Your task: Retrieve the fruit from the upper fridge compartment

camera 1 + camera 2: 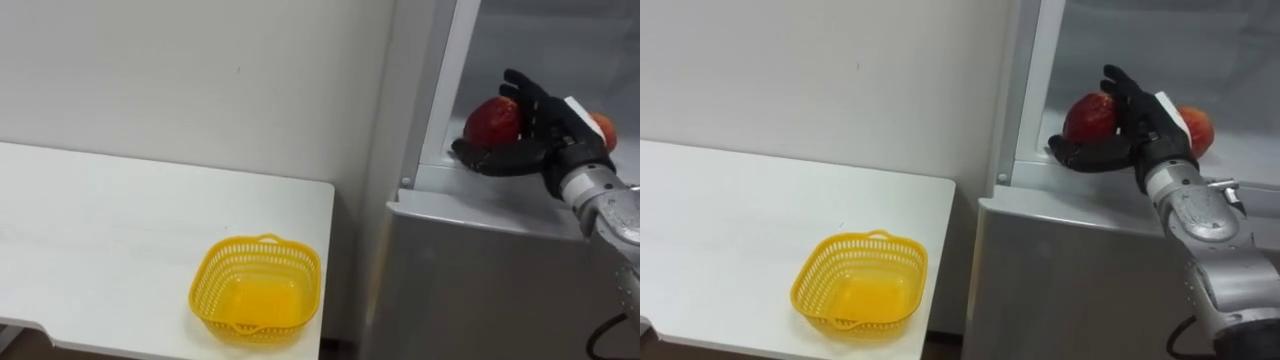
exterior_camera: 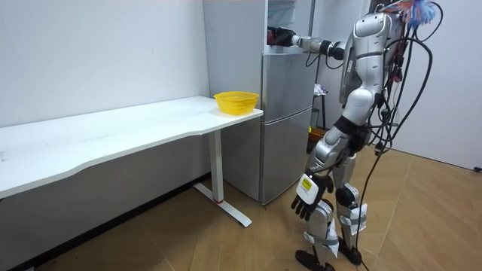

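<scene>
Red fruit [image 1: 1090, 115]: round, dark red, on the floor of the fridge's upper compartment [image 1: 1080, 185], near its front lip, left part of the opening.

Right hand [image 1: 1130, 140]: reaches in from the right. Fingers stand upright along the right side of the red fruit, thumb lies along its lower front. Contact on the far side is hidden, so whether the hand has a firm hold on the fruit is uncertain.

Second fruit [image 1: 1198, 128]: red-orange, just right of the hand and farther in, partly hidden behind the wrist. Apart from the red fruit.

Fridge [image 2: 286, 113]: grey, three-part; two lower doors closed, upper compartment open. Stands just right of the surface [image 1: 100, 240], against the white wall [image 1: 200, 80].

Yellow basket [image 1: 255, 290]: plastic mesh, upright, on the right end of the white surface, near its front edge. Well apart from the hand.

Room view: robot stands upright on the wood floor [image 2: 188, 241] before the fridge, right arm stretched level into the top compartment. Left hand [image 2: 307, 197] hangs low beside the thigh, fingers loose and pointing down, holding nothing.
</scene>
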Robot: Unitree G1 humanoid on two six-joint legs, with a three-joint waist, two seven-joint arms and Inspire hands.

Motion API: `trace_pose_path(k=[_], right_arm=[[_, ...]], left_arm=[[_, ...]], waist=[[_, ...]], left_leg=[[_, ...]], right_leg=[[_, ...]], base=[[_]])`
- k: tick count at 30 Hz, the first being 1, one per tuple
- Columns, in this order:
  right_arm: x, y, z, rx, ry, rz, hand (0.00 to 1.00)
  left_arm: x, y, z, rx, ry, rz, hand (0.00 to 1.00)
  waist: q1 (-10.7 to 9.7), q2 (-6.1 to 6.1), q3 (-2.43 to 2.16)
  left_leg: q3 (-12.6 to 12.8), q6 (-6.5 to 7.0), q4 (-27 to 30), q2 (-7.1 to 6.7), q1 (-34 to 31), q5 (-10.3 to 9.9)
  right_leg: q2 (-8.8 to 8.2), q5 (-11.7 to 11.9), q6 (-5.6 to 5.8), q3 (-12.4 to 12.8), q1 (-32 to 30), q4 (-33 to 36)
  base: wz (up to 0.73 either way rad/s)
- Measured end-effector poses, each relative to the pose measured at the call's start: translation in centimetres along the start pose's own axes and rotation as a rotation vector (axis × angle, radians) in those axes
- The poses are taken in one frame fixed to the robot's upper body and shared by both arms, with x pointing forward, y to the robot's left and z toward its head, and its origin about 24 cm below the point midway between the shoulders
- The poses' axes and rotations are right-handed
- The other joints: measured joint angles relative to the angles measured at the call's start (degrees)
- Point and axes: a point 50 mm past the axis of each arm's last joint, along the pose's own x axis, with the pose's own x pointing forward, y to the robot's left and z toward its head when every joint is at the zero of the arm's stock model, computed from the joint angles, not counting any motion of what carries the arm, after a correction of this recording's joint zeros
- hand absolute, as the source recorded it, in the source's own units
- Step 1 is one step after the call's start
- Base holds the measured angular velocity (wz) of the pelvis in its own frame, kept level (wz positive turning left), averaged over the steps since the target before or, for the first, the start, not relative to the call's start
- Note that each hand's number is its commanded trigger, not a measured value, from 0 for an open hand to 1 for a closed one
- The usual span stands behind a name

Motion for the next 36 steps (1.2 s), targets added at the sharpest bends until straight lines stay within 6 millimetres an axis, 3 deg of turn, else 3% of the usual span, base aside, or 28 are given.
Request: trace_pose_path(k=[1,2,3,4,24,36], right_arm=[[0.0,0.0,-0.05,-0.001,0.003,0.007,0.0],[-0.01,0.0,-0.08,-0.001,0.005,0.009,0.16],[-0.01,0.0,-0.13,-0.001,0.007,0.012,0.95],[-0.01,0.02,-0.12,-0.001,0.007,0.017,1.0],[0.08,-0.27,0.29,-0.005,-0.002,0.036,1.0],[0.05,-0.43,0.14,0.065,0.015,0.016,1.0]], left_arm=[[0.0,-0.01,0.0,0.0,0.0,-0.003,0.0],[0.0,-0.02,-0.02,0.0,0.001,-0.003,0.0],[0.0,0.0,-0.01,-0.001,0.002,-0.003,0.0],[0.0,0.01,0.01,-0.001,0.001,-0.002,0.0],[0.02,0.06,0.03,-0.003,0.011,-0.002,0.0],[0.07,0.61,0.58,0.001,-0.003,0.022,0.0]], waist=[[0.0,-0.02,0.03],[0.0,-0.01,0.03],[0.0,-0.01,0.04],[0.0,-0.01,0.04],[0.0,0.17,0.25],[-0.1,-0.87,0.28]], left_leg=[[0.0,0.0,0.0,-0.01,0.2,0.0],[0.0,0.01,0.0,-0.01,0.4,0.0],[0.0,0.0,-0.1,-0.01,0.5,0.0],[0.0,0.0,-0.1,0.0,0.5,0.0],[0.0,0.0,-0.1,0.01,0.5,0.0],[0.5,0.0,-0.2,0.04,0.6,0.0]], right_leg=[[0.0,0.0,0.0,0.0,0.2,0.0],[0.0,0.0,0.0,0.0,0.3,0.0],[0.01,0.0,0.0,0.0,0.3,0.0],[0.04,0.0,0.0,0.0,0.3,0.0],[0.03,0.0,0.0,0.1,0.4,0.0],[-0.07,0.0,0.0,0.2,0.3,0.0]], base=[[0.0],[0.0],[0.0],[0.0],[0.0],[0.0]])
